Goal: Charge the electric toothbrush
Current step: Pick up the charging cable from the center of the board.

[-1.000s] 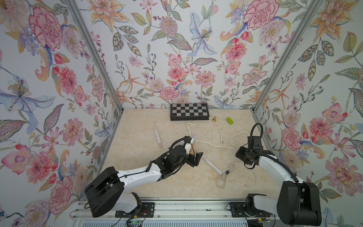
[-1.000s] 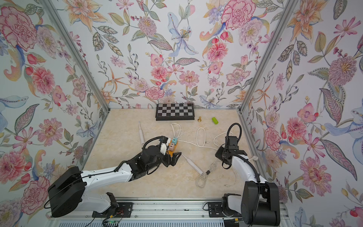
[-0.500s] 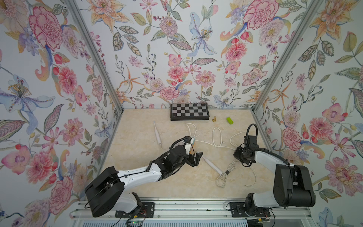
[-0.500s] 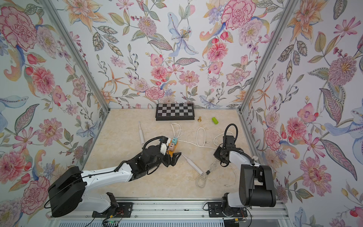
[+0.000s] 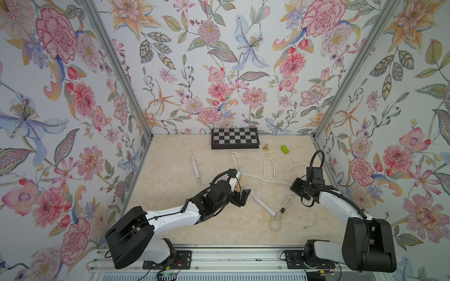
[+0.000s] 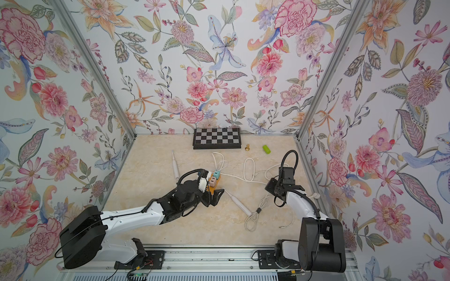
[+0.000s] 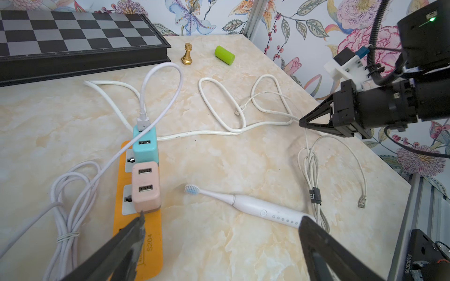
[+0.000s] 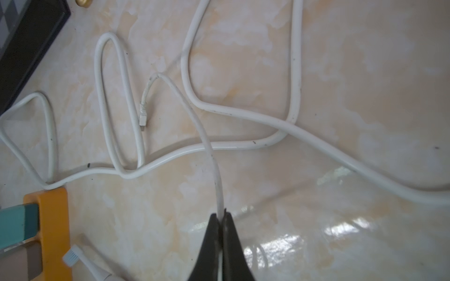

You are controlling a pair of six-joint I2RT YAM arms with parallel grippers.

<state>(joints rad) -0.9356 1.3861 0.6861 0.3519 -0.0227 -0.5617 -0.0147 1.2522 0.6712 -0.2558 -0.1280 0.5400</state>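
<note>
A white electric toothbrush [image 7: 255, 209] lies flat on the marble table [image 7: 219, 253], seen in both top views [image 5: 261, 203] [image 6: 239, 203]. My left gripper [image 7: 222, 219] hangs open just before it, one fingertip over the orange power strip [image 7: 151, 243], the other at the handle's end. A teal USB charger [image 7: 145, 148] and a pink one [image 7: 146, 187] sit plugged into the strip. My right gripper [image 8: 220, 215] is shut on a thin white charging cable [image 8: 194, 114], whose small plug [image 8: 143, 119] lies free on the table. In a top view that gripper [image 5: 293, 187] is right of the toothbrush.
A second toothbrush [image 5: 194, 166] lies at the left. A chessboard [image 5: 235, 138], a gold chess piece [image 5: 266, 147] and a green cylinder [image 5: 284, 149] stand at the back. A thick white cord [image 5: 267, 170] loops across the middle. A tied cable bundle [image 5: 280, 211] lies by the toothbrush handle.
My right gripper has closed on the thin cable, and its arm has shifted slightly. The left arm has stayed still and open.
</note>
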